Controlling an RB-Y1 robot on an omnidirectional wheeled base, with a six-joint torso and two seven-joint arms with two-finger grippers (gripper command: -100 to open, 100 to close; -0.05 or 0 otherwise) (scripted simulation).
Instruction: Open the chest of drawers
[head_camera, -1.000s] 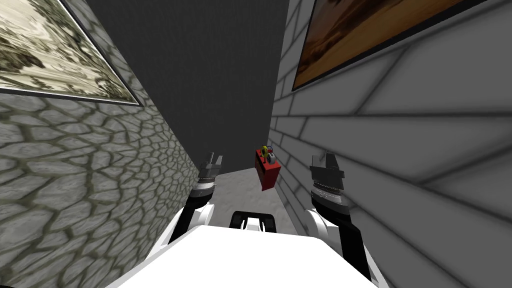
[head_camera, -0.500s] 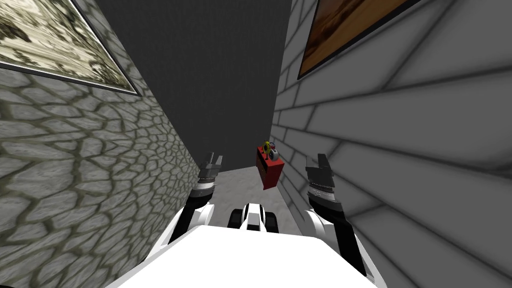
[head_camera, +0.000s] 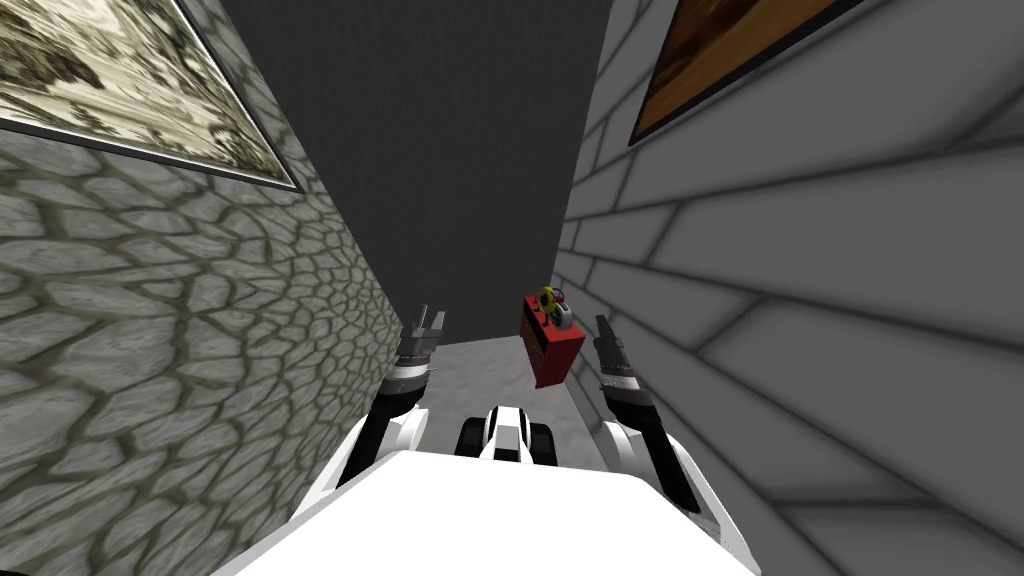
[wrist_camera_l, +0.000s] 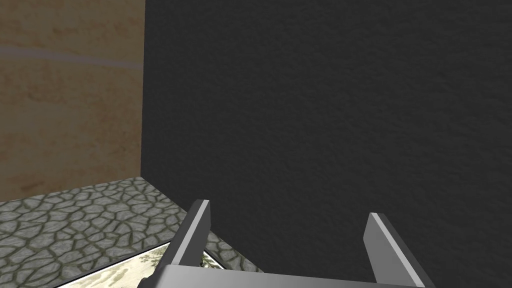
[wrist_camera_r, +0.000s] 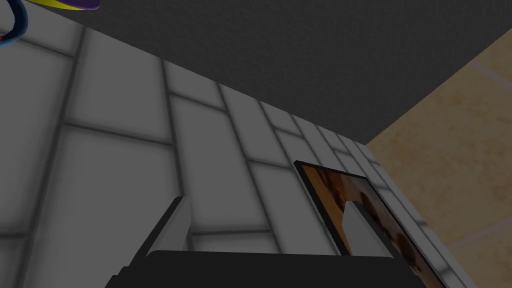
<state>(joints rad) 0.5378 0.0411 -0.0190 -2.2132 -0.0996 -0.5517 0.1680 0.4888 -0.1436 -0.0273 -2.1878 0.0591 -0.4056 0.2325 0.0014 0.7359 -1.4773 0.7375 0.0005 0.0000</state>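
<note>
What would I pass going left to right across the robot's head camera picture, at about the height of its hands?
Cobbled stone wall → left gripper → red chest → right gripper → grey block wall.

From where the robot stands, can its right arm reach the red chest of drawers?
Probably not yet: the right gripper, open, points up along the grey brick wall, and the red chest stands apart, ahead.

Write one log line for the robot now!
red chest: ahead, by grey wall | left pincer: open, empty | right pincer: open, empty
</note>
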